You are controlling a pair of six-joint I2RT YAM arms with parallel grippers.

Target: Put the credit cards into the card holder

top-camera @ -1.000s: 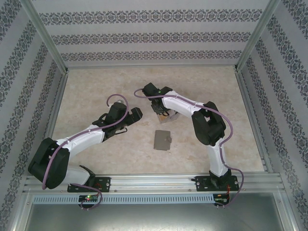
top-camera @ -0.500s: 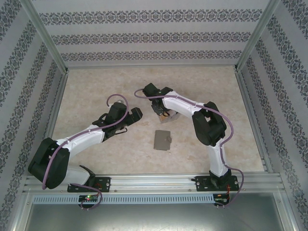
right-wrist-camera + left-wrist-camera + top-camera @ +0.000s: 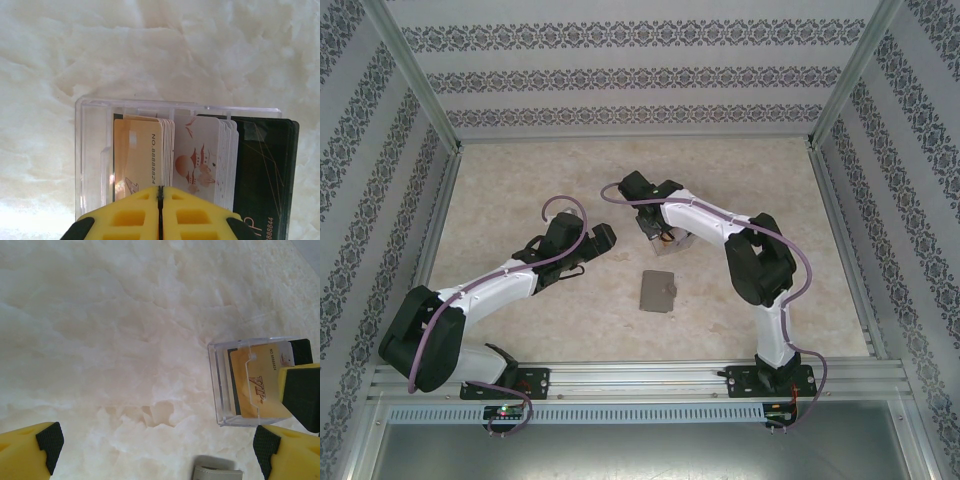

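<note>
The table (image 3: 520,180) is the biggest thing. It is pale and cloudy like stone, with lots of bare room at the upper left and the right side of the top view. Walls (image 3: 620,75) with stripy flower paper stand around it, and shiny metal posts (image 3: 415,75) mark the corners.

The left arm (image 3: 490,290) reaches up from the lower left. The right arm (image 3: 760,265) bends in from the lower right. Both are white and black.

A clear box (image 3: 92,150) of hard see-through plastic sits near the middle of the table. The flat grey card holder (image 3: 658,291) lies just below it in the top view, apart from it. The left wrist view cuts it off at the bottom edge.

The credit cards (image 3: 137,155) stand packed in the box: a tan stack, a white stack with a red picture, and a black one. The bottom edge cuts them off.

The right gripper (image 3: 160,189) is over the box with its yellow fingers squeezed tight together. I cannot tell if a thin card is between them.

The left gripper (image 3: 156,442) is spread wide over bare table and holds nothing.
</note>
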